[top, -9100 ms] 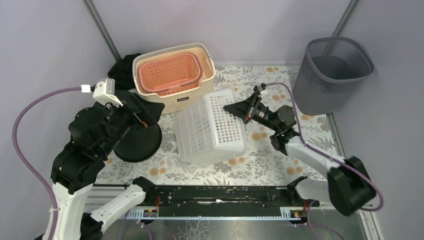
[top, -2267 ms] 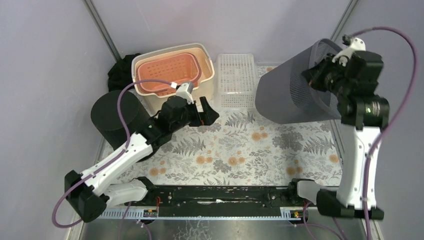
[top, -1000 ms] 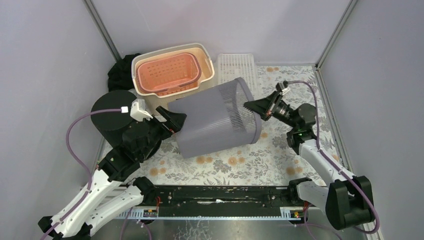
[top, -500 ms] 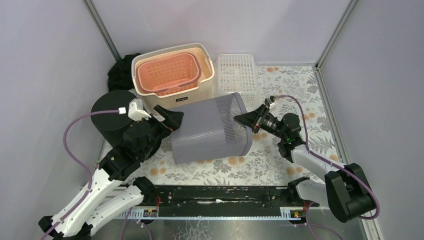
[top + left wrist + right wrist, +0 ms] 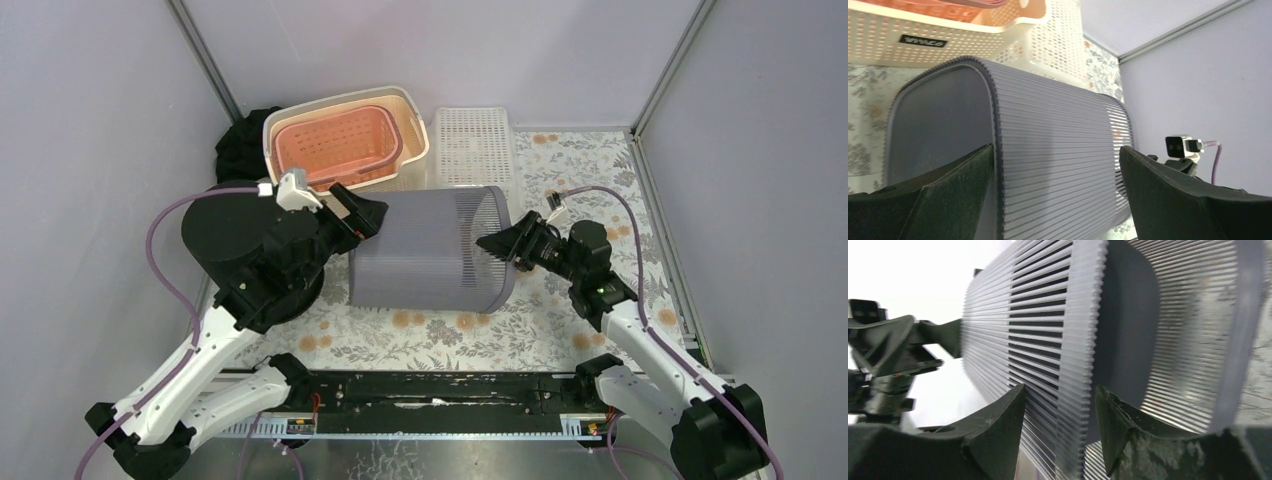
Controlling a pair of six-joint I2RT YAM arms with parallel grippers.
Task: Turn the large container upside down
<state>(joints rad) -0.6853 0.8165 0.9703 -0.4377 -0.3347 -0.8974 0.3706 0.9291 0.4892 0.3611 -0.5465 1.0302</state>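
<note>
The large container (image 5: 430,250) is a grey ribbed bin lying on its side in the middle of the table, base to the left, open mouth to the right. My left gripper (image 5: 355,215) is open at the base end. In the left wrist view its jaws (image 5: 1056,147) stand wide apart over the edge of the base and the ribbed wall (image 5: 1058,165). My right gripper (image 5: 495,245) is at the mouth. In the right wrist view it (image 5: 1060,387) is opening on the rim (image 5: 1083,340), one finger outside the wall and one inside.
A cream basket (image 5: 410,120) holding an orange basket (image 5: 340,145) stands at the back left, with a white crate (image 5: 472,145) beside it. A black cylinder (image 5: 225,230) stands at the left under my left arm. Dark cloth (image 5: 238,150) lies in the back-left corner.
My right gripper brought the container from the back right and laid it on its side. In the last half second my left arm rose and its gripper moved right onto the base end.
</note>
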